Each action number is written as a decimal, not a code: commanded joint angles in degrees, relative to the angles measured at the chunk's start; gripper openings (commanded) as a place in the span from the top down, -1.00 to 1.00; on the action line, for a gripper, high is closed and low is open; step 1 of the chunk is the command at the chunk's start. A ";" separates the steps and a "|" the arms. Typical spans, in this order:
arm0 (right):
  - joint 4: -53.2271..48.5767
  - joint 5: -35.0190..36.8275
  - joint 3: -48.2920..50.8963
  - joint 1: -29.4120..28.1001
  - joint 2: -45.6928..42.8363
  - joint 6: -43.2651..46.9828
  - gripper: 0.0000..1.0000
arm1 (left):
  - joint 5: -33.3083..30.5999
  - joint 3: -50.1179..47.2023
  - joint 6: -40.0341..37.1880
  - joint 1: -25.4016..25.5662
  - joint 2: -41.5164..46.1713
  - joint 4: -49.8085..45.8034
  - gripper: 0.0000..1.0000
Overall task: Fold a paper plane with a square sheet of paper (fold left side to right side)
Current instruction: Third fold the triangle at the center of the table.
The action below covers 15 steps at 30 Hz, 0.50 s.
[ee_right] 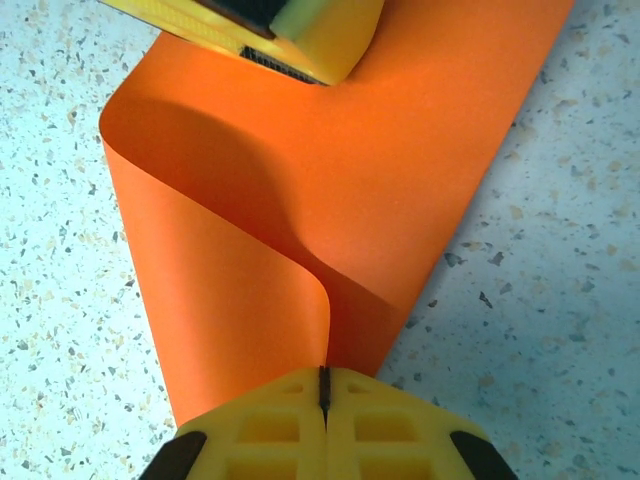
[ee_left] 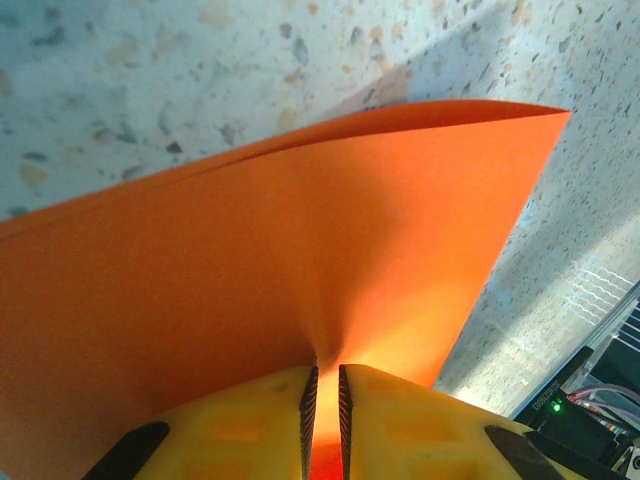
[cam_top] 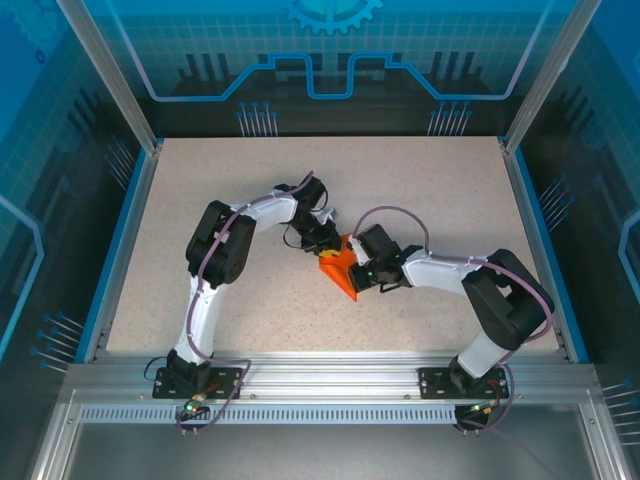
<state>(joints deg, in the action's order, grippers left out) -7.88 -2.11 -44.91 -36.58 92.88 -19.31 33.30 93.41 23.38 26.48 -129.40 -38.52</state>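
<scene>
- Both arms meet at mid-table, and between them sits the thin bright orange square sheet of paper, partly lifted off the speckled pale surface, near its centre.
- Left pincer: its yellow fingers are still slightly open at the sheet with only a thin slit between them. The paper puckers where it runs into that slit, but this is not yet a real grasp on the paper.
- Right pincer: jaws pressed fully together, nipping the sheet's near edge. The paper fans out from that pinch towards the far side, where the other yellow pincer is not yet closed on it.
- What's done, by my reading: the fold is started. The right wrist view shows one side of the sheet curled up and over itself in a soft rounded bend. In the left wrist view two layers run almost together along the upper edge.
- What's not done: no sharp crease shows anywhere. The bend is a loose roll, the upper layer stands clear of the lower, and the edges look close rather than matched. Whether the corners line up I can't tell from here.
- What's left, as I judge it: bring the edges together, lay the doubled sheet flat and press the crease in. After that come all the later folds, because no pointed dart shape has formed yet.
- Call it an early stage: first fold in hand, not set.
</scene>
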 commanded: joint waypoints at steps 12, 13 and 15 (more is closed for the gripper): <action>-0.92 1.58 -1.73 0.63 1.63 -0.46 1.00 | -2.25 -0.78 -1.38 0.83 -2.61 -1.63 0.64; -1.12 1.74 -1.85 0.63 1.83 -0.55 1.00 | -2.27 -0.77 -1.35 0.85 -2.64 -1.69 0.64; -1.35 1.93 -1.92 0.63 2.19 -0.64 1.00 | -2.27 -0.78 -1.37 0.82 -2.61 -1.68 0.64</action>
<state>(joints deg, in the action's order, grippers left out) -8.08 -1.34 -45.52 -36.58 93.80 -19.33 33.30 93.41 23.38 26.48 -129.40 -38.52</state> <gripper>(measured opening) 0.044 0.181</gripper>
